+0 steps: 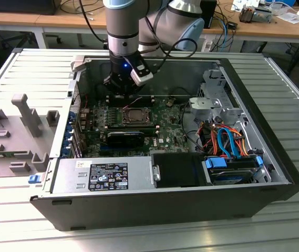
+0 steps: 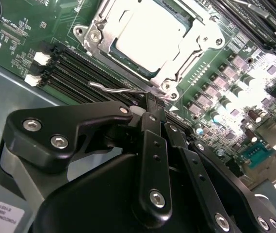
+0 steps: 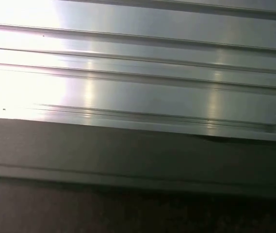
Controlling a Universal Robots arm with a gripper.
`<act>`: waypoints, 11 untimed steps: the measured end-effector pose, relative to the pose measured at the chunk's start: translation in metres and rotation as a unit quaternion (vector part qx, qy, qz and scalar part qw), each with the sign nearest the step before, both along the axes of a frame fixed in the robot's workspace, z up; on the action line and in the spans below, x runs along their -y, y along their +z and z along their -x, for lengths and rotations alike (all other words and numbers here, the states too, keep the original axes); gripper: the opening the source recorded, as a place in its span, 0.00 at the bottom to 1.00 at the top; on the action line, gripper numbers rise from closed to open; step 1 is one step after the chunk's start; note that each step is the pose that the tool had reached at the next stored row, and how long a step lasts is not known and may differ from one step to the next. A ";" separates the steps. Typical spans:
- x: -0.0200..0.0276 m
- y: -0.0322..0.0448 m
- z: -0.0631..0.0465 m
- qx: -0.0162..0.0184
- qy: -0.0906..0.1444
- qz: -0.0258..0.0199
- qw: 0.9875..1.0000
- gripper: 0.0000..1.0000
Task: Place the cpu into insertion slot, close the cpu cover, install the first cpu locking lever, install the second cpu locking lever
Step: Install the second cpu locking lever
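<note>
Arm over open PC case
Gripper [image 1: 122, 89] low inside case [image 1: 254, 202], just behind cpu cover [image 1: 135, 116] on green motherboard [image 1: 165, 128].

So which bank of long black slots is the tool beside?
The bank with white end clips, on the same side of the insertion slot as the tool; the other bank lies beyond it.

Open computer case [image 1: 275, 178] on ribbed table [image 1: 28, 68]
</note>
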State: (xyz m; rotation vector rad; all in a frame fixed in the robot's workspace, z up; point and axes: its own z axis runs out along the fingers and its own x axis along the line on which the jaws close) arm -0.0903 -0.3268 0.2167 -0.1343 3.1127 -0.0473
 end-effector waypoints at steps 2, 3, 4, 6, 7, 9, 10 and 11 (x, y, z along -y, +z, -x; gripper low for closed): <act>-0.0002 -0.0010 -0.002 0.000 0.000 0.001 1.000 0.11; -0.0004 -0.0015 -0.003 0.000 0.000 0.002 1.000 0.11; -0.0004 -0.0019 -0.004 0.000 0.000 0.002 1.000 0.11; -0.0006 -0.0026 -0.007 0.000 0.000 0.003 1.000 0.11; -0.0008 -0.0029 -0.008 0.000 0.000 0.003 1.000 0.11; -0.0012 -0.0039 -0.012 0.000 0.001 0.004 1.000 0.11; -0.0013 -0.0043 -0.014 0.000 0.001 0.004 1.000 0.11; -0.0014 -0.0047 -0.015 0.000 0.001 0.005 1.000 0.11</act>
